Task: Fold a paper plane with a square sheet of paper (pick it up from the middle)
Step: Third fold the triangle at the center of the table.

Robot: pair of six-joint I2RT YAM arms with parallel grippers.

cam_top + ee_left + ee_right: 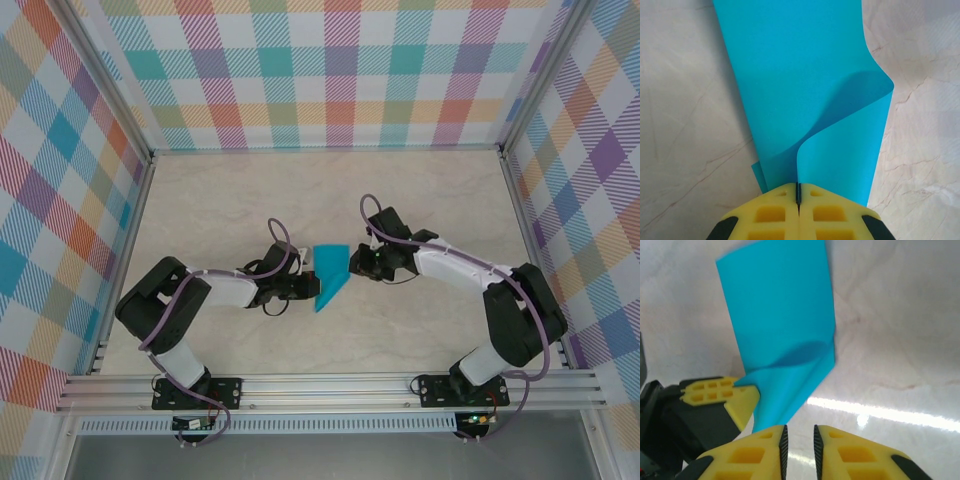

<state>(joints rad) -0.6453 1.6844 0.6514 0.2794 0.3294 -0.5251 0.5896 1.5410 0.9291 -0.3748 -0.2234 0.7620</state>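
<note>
Teal paper (790,75), folded narrow with one layer curling up, is clamped at its edge by the left gripper (798,192). The right gripper (799,435) is just beside the paper, jaws slightly apart and empty.

Ahead of the left claw (798,200), the teal sheet (805,75) runs off the top edge, so its far end is cut off. Its near edge vanishes into the seam between the pressed pads. That claw's fingers are cropped at the bottom. Just before the right claw (799,440), the sheet's tip slips behind one finger, and its far corner is blurred. From above, both claws' fingertips are too small to tell.
</note>
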